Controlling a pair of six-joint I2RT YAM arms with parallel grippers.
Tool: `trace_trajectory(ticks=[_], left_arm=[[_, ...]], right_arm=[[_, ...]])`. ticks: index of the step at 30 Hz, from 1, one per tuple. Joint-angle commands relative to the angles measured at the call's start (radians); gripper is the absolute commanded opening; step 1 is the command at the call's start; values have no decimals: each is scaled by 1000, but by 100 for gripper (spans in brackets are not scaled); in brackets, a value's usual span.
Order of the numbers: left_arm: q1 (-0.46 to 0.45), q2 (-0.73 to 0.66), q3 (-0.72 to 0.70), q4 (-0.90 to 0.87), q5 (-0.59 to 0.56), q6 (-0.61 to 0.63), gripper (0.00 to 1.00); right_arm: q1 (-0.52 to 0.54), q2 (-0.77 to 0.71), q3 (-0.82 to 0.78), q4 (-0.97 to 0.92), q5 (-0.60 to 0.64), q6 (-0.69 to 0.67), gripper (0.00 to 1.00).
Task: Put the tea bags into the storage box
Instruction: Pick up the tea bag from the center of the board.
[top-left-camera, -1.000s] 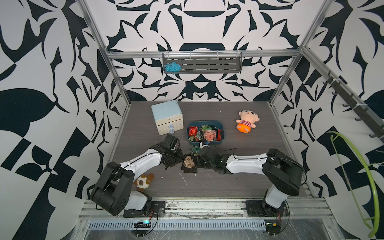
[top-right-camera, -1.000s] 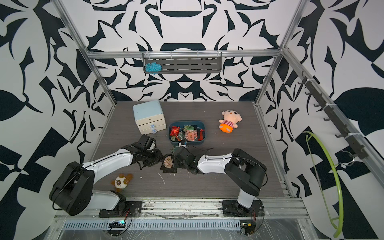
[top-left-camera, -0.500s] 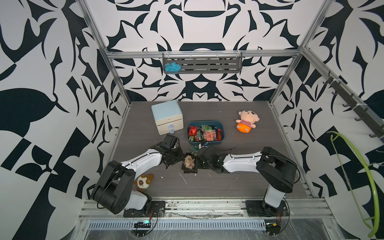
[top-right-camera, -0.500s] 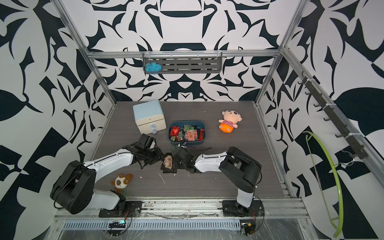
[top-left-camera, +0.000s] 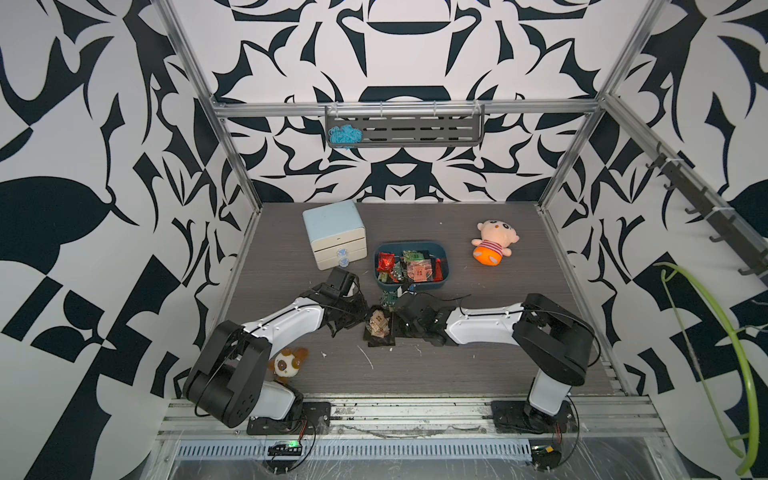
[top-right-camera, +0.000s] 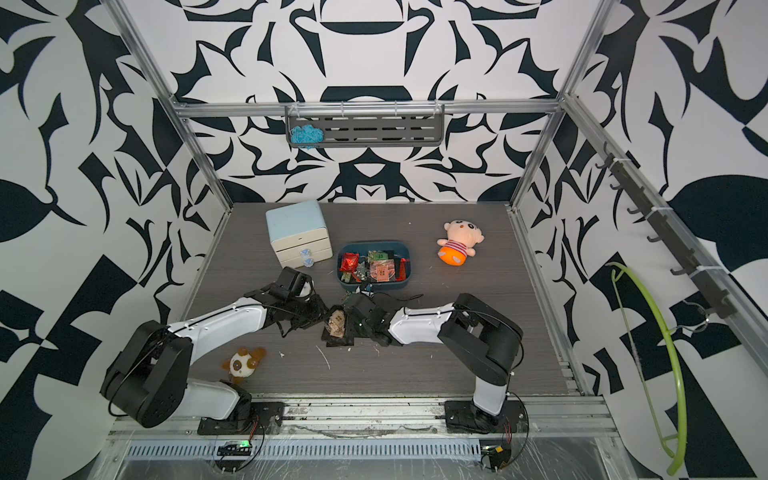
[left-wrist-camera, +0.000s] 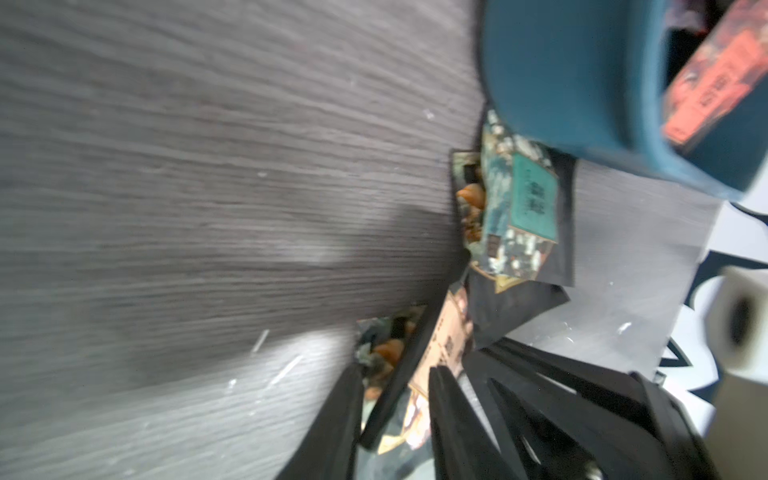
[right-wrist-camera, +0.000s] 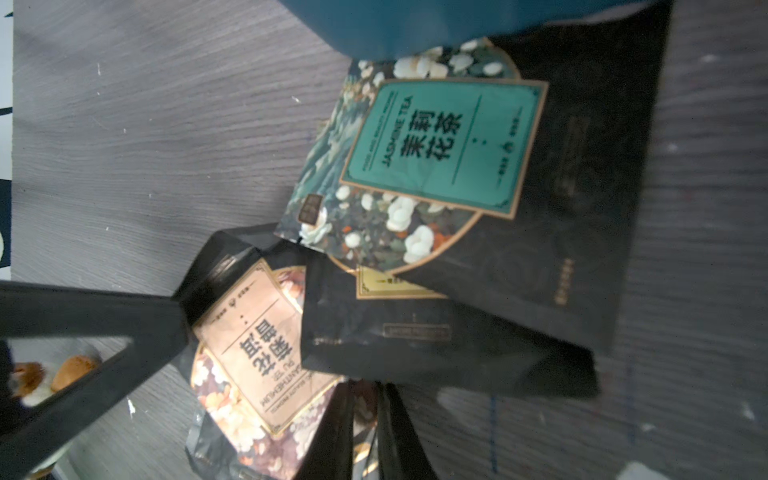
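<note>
Tea bags (top-left-camera: 379, 328) beside storage box (top-left-camera: 424, 285), right gripper (right-wrist-camera: 368, 392) pinching one.

The gray table (top-left-camera: 415, 374) is holding a blue box (top-left-camera: 419, 286), a little drawer chest (top-left-camera: 334, 232), a doll (top-left-camera: 494, 243) and a small fluffy toy (top-left-camera: 286, 363). A few tea bags (top-left-camera: 379, 326) are lying loose just beside the box.

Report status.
Right end effector pinching beige-labelled black foil tea sachet; left end effector astride, grip unclear. Teal plastic storage box part-filled. Green-labelled foil sachet alongside.
</note>
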Motion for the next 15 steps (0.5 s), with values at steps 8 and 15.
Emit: trace_trajectory(ticks=[8,15], left_arm=[[4,-24,-12,30,72,1,24],[4,-4,-20,45,90,1,17]], right_arm=[[4,-20,36,-5,-5,-14,16],[4,-28,33,5,-6,-14,17]])
